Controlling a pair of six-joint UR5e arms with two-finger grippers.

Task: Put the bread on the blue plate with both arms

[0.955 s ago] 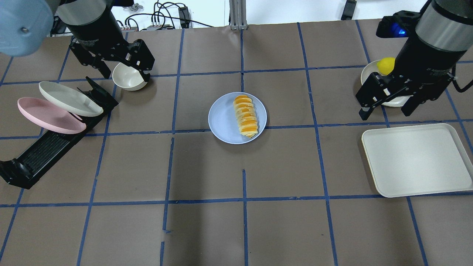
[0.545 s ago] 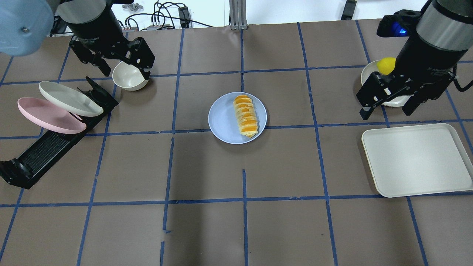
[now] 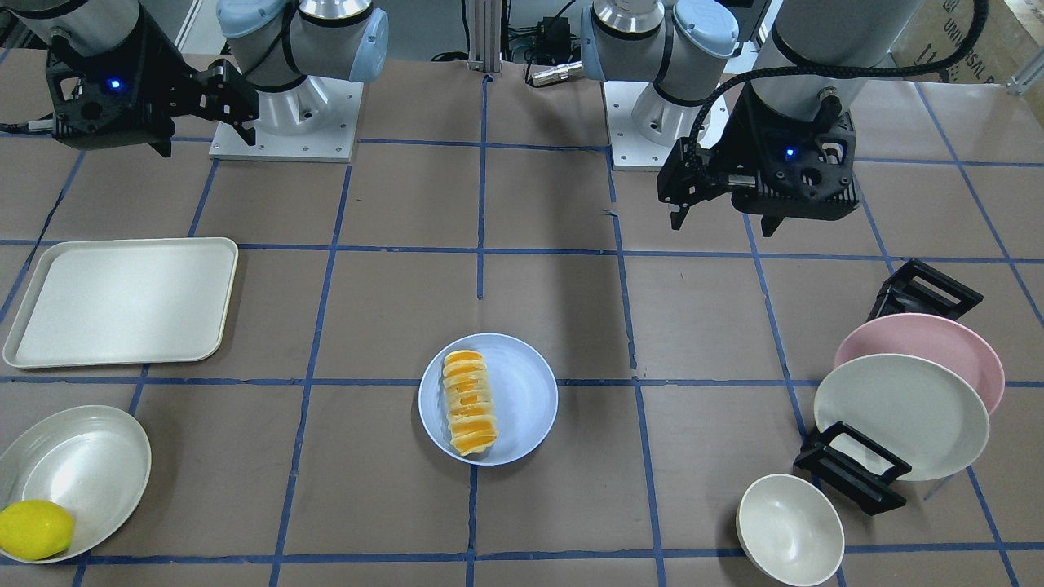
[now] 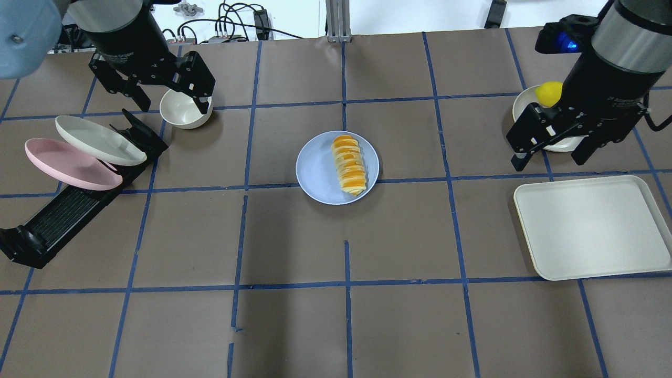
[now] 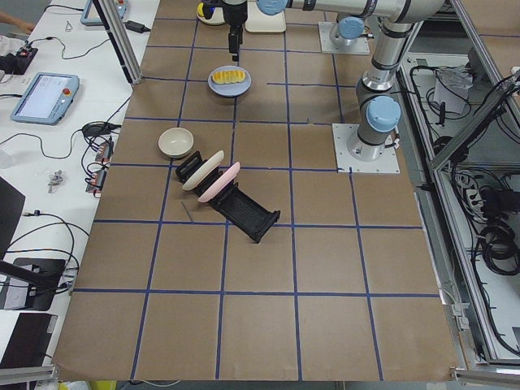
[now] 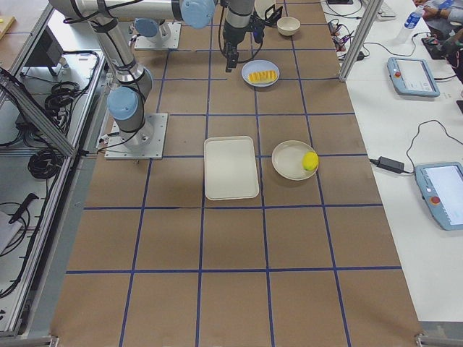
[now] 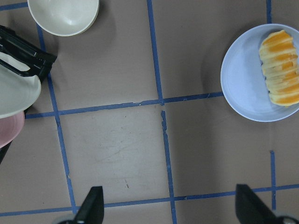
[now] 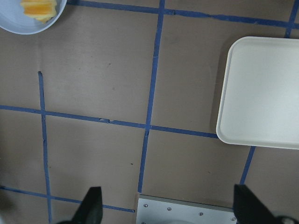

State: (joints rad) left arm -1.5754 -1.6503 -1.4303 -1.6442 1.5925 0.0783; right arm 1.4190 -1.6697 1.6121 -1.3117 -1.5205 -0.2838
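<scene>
One lemon, partly behind right arm

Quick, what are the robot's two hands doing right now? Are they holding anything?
Left hand: open, holding nothing.
Right hand: open, holding nothing.

bread cut by top edge | pink plate cut by left edge

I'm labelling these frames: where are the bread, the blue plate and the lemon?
bread [image 4: 349,165], overhead exterior view, middle of the loaf.
blue plate [image 4: 314,169], overhead exterior view, bare left part.
lemon [image 3: 34,530], exterior front-facing view, centre of the fruit.
</scene>
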